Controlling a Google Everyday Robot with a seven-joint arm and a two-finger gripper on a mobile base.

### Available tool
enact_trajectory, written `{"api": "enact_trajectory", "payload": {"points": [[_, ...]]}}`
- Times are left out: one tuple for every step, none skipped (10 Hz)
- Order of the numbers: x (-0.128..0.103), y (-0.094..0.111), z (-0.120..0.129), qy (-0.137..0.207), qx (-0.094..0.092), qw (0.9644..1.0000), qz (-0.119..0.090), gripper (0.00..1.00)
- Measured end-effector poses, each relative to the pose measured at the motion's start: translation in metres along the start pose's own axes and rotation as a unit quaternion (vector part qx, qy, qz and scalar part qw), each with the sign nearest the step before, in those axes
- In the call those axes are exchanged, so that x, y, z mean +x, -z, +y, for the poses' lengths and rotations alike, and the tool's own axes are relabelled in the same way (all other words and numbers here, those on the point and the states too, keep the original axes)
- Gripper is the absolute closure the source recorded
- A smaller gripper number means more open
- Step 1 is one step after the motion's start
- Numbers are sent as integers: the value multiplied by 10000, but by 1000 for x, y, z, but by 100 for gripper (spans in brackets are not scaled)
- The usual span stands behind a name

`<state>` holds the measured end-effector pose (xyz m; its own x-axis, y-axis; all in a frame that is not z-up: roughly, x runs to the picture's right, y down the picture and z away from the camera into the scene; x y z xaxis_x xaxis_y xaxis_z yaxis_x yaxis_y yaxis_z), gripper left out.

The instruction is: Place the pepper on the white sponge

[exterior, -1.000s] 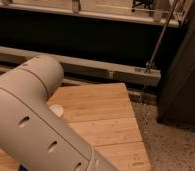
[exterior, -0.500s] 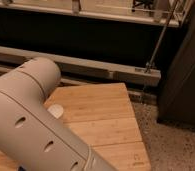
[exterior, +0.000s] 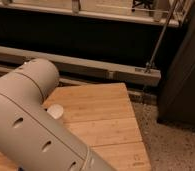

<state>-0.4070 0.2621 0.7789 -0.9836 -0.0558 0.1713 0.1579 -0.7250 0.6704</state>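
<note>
At the left, the robot's big grey arm filled the lower corner of our view and ran down and to the right out of the bottom edge. The gripper sat hidden behind the arm at the lower left, so we did not see it at all. We could not tell whether it was spread, pressed together or pinching anything. We saw no pepper anywhere either, and whether it was being carried behind the arm we could not say.

Just right of the arm, and partly covered by it, a small white rounded pad peeped out on the wooden table. We took this for the white sponge. It lay near the table's left part, touching the boards, with most of its shape hidden, so its long axis was not ours to judge.

We judged that the coming move turned on this: the sponge lay up and to the right of the gripper, so the gripper would have to go that way.

Further right stood bare boards, then the speckled floor and a dark cabinet.
</note>
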Motion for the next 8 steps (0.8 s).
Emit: {"api": "enact_trajectory", "payload": {"points": [[1, -2, -1, 13, 16, 10000, -9, 57], [1, -3, -1, 17, 36, 10000, -17, 67], [1, -4, 0, 20, 59, 10000, -31, 77], [1, -5, 0, 21, 77, 10000, -42, 84], [0, -6, 1, 12, 89, 9999, -57, 88], [-1, -6, 3, -11, 90, 9999, -70, 88], [-3, -5, 6, -43, 86, 9999, -75, 88], [-4, 4, 13, -103, 54, 9999, -48, 88]]}}
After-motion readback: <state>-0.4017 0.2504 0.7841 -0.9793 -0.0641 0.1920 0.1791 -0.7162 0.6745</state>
